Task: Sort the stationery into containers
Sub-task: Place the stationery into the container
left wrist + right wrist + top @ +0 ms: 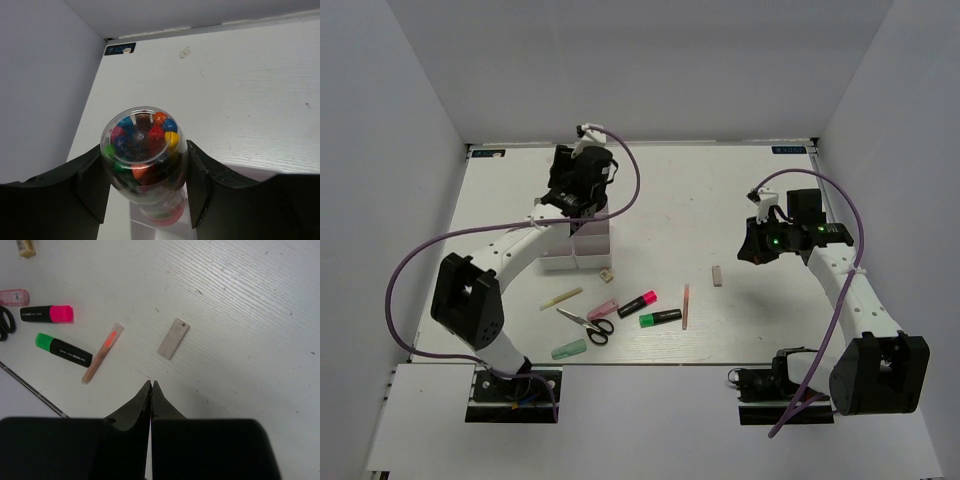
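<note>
My left gripper (578, 197) is over the far end of the white trays (575, 247). In the left wrist view it (144, 172) is shut on a clear tube of coloured balls (142, 137), pink cap down, above a tray compartment (150, 229). My right gripper (753, 252) is shut and empty above the table (151, 384), near a flat beige eraser (173, 338) and a thin pink stick (102, 353). On the table lie scissors (586, 323), a pink highlighter (637, 302), a green highlighter (660, 318), a pink marker (602, 307), a pale green marker (569, 349), a yellow stick (561, 298) and a tiny eraser (606, 276).
White walls close the table on the left, the back and the right. The loose items lie in a band near the front edge, between the two arm bases. The left arm's purple cable (620, 160) arcs over the trays.
</note>
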